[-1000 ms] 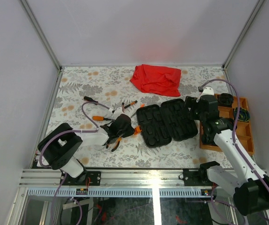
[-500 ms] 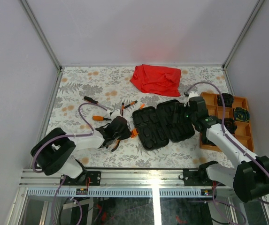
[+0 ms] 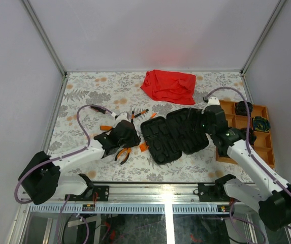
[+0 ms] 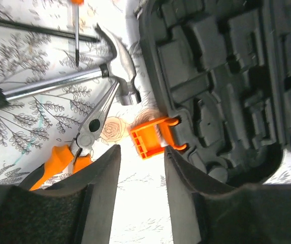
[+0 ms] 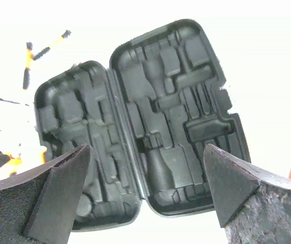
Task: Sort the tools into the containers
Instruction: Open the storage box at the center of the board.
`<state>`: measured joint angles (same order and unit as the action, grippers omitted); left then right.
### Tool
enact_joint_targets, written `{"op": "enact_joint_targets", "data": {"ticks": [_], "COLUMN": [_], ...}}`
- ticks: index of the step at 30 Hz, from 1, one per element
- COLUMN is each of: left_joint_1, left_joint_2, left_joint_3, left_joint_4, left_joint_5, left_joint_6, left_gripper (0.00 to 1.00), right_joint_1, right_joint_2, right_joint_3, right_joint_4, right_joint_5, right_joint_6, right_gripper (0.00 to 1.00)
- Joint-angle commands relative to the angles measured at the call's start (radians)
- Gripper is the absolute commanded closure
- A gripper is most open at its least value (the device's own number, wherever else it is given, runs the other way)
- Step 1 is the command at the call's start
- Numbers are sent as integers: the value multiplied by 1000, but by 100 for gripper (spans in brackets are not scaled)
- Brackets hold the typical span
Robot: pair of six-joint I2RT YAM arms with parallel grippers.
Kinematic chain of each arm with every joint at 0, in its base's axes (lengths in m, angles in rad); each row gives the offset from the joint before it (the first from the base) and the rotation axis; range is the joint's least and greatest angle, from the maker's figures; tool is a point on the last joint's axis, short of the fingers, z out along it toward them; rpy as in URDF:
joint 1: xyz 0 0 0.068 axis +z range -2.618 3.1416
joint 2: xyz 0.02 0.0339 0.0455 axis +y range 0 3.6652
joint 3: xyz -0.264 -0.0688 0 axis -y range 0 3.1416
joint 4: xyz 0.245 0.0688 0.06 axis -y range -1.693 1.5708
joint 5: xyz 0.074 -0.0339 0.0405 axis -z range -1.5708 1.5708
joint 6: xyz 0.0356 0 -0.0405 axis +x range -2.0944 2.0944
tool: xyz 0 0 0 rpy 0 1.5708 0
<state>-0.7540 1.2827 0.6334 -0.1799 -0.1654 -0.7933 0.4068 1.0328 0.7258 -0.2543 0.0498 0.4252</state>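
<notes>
Right, from the top camera I see the black case (image 3: 175, 134) lying open on the bench (image 3: 79, 96). Its two halves sit side by side, and the long run of the pair goes left to right, swung a little away from me at the right end. Its orange latch (image 3: 143, 147) juts out at the near left corner. The orange tray (image 3: 263, 145) sits just right of the case. My left pincer (image 3: 124, 137) hangs low over the loose tools left of the case, with the pliers (image 3: 122, 154) just on its near side. My right pincer (image 3: 207, 121) is at the case's right end, beside the tray.

On the left wrist camera the fingers (image 4: 102, 203) stand partly apart with only bench between them, gripping nothing. The latch (image 4: 148, 137) points out from the case (image 4: 221, 76) just ahead of that gap. The hammer (image 4: 120, 63) lies with its steel head near the case edge and its shaft running off left. The pliers (image 4: 82, 142) point their nose at the hammer head.

On the right wrist camera that pincer (image 5: 146, 152) is spread wide and empty above the open case (image 5: 160, 101), whose hinge runs up the view. A screwdriver (image 5: 46, 48) lies beyond its far left corner
</notes>
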Motion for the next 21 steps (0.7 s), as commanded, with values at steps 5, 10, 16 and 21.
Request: {"op": "enact_joint_targets", "data": {"ticks": [5, 10, 16, 21], "left_joint_1": [16, 16, 16, 16], "left_joint_2": [-155, -195, -185, -162], "left_joint_3": [67, 51, -5, -18], "left_joint_4": [-245, -317, -327, -370], "left_joint_5": [-172, -143, -110, -178], "left_joint_6": [27, 38, 30, -6], "left_gripper": [45, 39, 39, 41], "right_joint_1": [4, 4, 4, 3], "right_joint_2": [-129, -126, -84, -99], "right_joint_3": [347, 514, 748, 822], "right_joint_4": [-267, -415, -650, -702], "right_joint_5": [167, 165, 198, 188], "right_joint_6": [225, 416, 556, 578], "right_gripper": [1, 1, 0, 0]}}
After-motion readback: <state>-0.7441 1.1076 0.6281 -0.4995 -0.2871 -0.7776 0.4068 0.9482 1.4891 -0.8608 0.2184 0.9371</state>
